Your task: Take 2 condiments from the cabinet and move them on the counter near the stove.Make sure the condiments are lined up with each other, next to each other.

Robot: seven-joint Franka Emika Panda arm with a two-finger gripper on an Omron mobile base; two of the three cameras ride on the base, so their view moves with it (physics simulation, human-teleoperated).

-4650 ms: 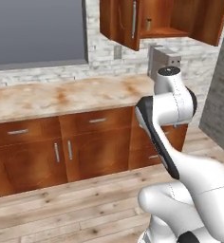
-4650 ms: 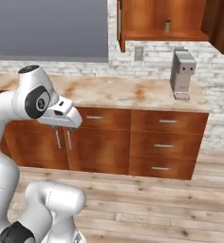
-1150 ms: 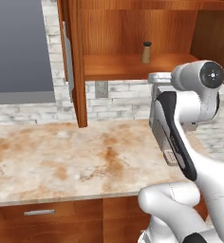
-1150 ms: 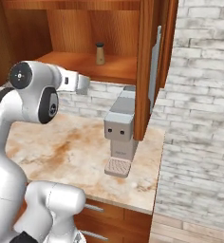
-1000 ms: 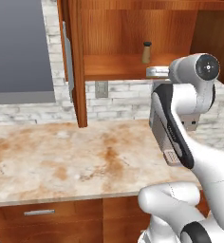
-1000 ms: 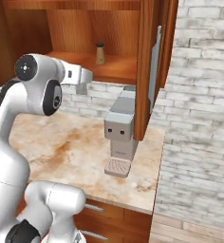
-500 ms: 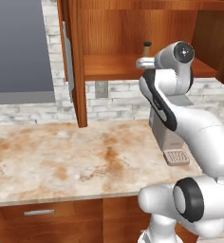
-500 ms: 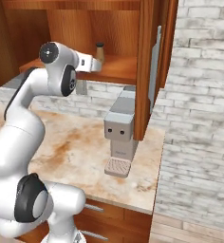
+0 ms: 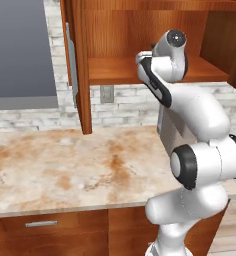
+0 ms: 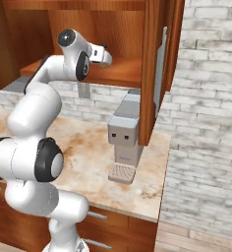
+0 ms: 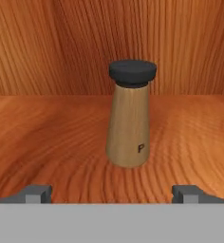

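Hand view: tan shaker stands upright on the wooden shelf, dead ahead of my hand, centred between my two fingertips but a bit beyond them, not touching. It has a dark cap and a small "P" low on its front. My hand is spread wide w/ nothing in it; one tip sits out to each side of the shaker. Behind the shaker is the cabinet's back wall, vertical wood grain.

Right base view: my arm reaches up into the open cabinet, hand just above the shelf. Can't make out the shaker from here, arm covers that spot. Below my hand, on the table, a grey box-shaped appliance stands w/ a small grated tray at its foot, near the table's end by the brick wall. The open cabinet door w/ its long silver handle hangs beside my hand, on the brick-wall side.

Left base view: my arm rises to the cabinet shelf; wrist area is at shelf height, hand itself hidden behind the arm. Table under my hand is beige stone w/ rust marbling, red-brown drawers beneath. An outlet sits on the brick backsplash below the shelf. Dark red sauce bottle: can't see where it is.
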